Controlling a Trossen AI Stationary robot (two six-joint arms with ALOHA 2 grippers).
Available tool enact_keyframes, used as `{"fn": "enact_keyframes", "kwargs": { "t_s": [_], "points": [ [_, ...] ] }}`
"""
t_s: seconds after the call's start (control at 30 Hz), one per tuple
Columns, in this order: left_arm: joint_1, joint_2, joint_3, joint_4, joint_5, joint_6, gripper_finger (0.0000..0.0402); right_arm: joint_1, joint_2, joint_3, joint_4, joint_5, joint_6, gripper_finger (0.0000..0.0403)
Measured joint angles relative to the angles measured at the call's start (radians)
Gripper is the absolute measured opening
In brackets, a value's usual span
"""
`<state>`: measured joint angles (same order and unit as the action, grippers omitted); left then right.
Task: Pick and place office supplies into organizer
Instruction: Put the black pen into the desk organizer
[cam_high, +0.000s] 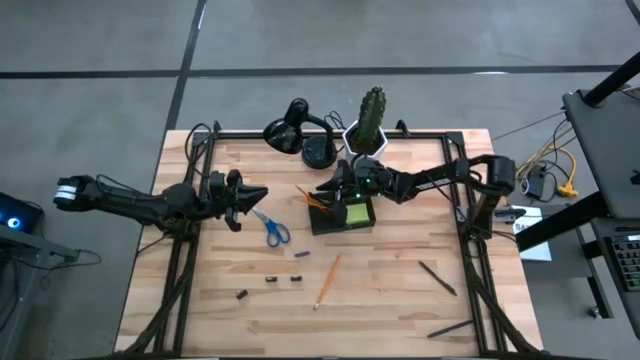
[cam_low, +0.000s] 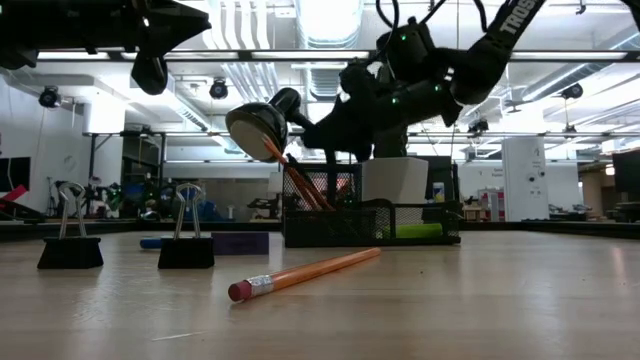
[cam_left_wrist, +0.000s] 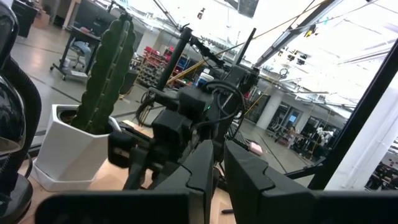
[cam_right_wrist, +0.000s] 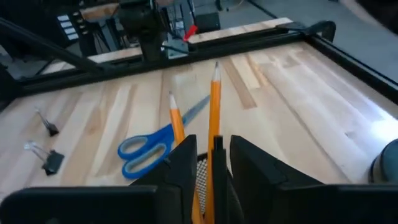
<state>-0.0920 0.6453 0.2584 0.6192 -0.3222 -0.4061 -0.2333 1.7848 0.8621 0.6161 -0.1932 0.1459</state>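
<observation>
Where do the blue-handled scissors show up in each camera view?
High view: the blue-handled scissors lie left of centre, between the left tool and the organizer.
Low view: not identifiable.
Left wrist view: not in it.
Right wrist view: scissors lie left of the two upright orange pencils.
Shared landmark: those pencils, standing in the organizer in the high view.

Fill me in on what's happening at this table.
The right gripper hovers over the dark organizer, its fingers slightly apart around an orange pencil standing in it beside another one. A green sticky pad already sits in the organizer. The left gripper waits, shut, above the blue-handled scissors. Still on the table: a loose pencil, binder clips and thin black sticks.
</observation>
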Motion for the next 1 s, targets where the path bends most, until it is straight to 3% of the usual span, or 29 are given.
{"fn": "enact_keyframes", "kwargs": {
  "t_s": [0.17,0.7,1.0],
  "points": [
    [0.0,0.0,0.0,0.001,0.0,0.0,0.0024,0.002,-0.08,0.0,-0.139,0.0,0.062,0.0079],
    [0.0,0.002,0.0,-0.002,-0.008,0.003,0.0024,0.015,-0.491,0.001,-0.889,0.009,0.281,0.0095],
    [0.001,0.005,0.0,-0.009,-0.008,0.003,0.0024,0.084,-0.586,0.002,-1.349,0.034,0.367,0.0098]
  ]
}}
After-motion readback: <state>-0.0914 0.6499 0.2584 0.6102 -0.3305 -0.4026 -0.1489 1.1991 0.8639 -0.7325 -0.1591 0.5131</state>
